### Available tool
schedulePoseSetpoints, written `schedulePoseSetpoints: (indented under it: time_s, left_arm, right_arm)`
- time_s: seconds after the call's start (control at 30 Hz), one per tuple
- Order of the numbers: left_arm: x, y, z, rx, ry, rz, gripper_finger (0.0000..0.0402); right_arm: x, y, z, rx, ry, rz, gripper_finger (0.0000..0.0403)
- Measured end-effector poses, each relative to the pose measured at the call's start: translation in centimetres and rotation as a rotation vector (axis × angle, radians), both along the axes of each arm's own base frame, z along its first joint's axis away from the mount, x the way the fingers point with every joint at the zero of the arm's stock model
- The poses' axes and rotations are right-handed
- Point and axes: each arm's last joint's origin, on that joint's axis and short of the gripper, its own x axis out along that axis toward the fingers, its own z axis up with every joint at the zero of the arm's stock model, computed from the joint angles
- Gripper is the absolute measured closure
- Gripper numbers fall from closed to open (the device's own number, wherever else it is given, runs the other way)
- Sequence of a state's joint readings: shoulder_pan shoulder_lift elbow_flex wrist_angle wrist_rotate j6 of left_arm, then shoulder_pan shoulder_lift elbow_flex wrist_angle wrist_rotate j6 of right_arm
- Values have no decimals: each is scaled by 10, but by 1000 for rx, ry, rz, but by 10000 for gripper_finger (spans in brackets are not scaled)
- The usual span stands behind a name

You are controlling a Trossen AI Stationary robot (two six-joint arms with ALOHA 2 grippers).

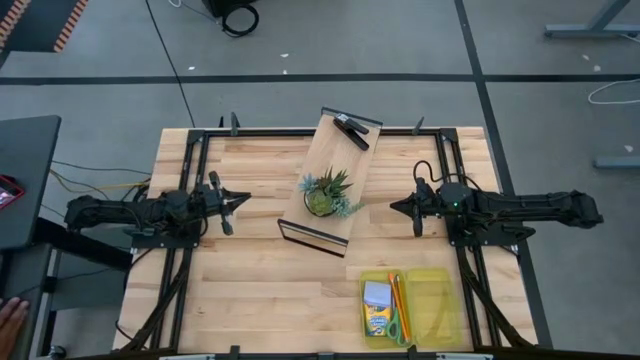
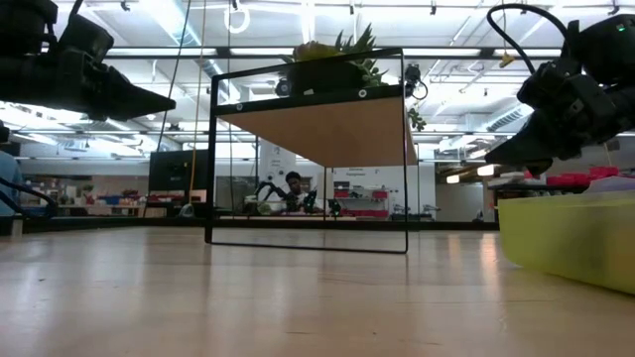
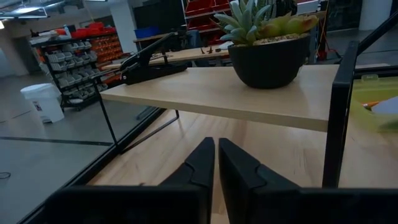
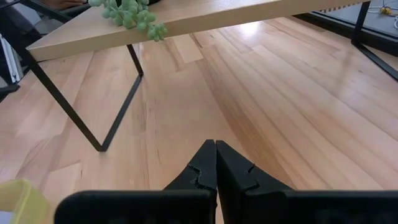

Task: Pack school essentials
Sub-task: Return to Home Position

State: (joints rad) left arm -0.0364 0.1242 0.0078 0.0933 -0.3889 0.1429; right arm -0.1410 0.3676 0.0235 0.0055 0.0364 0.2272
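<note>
Left to right, high view. The left gripper hangs over the left side of the tabletop, its fingers drawn together on nothing and touching nothing, pointing toward the middle.

At centre stands a small raised shelf that carries the spiky potted plant and, at its far end, a black stapler. Neither belongs to the packing.

The right gripper faces the shelf from the other side, level with its partner. Its fingers are pressed together, empty and clear of the wood.

At the near right corner lies the yellow supply box. In the half nearer the tabletop's middle sit the crayon box, the pale pad, the orange pencils and the green-handled scissors.

Judgement: packing looks complete, and the step in hand is the retreat to rest. To do it well, draw each arm straight back from the shelf, fingers kept together. The arms should be held high enough to miss the shelf frame, and the right arm should swing wide of the box.
</note>
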Motion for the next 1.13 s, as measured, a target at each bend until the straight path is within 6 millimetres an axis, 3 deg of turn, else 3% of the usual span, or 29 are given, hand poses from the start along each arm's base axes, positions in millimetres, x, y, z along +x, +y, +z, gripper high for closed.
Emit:
schedulePoseSetpoints:
  time_s: [1.13]
  left_arm:
    - [0, 0, 0, 0, 0, 0, 366]
  right_arm:
    - [0, 0, 0, 0, 0, 0, 395]
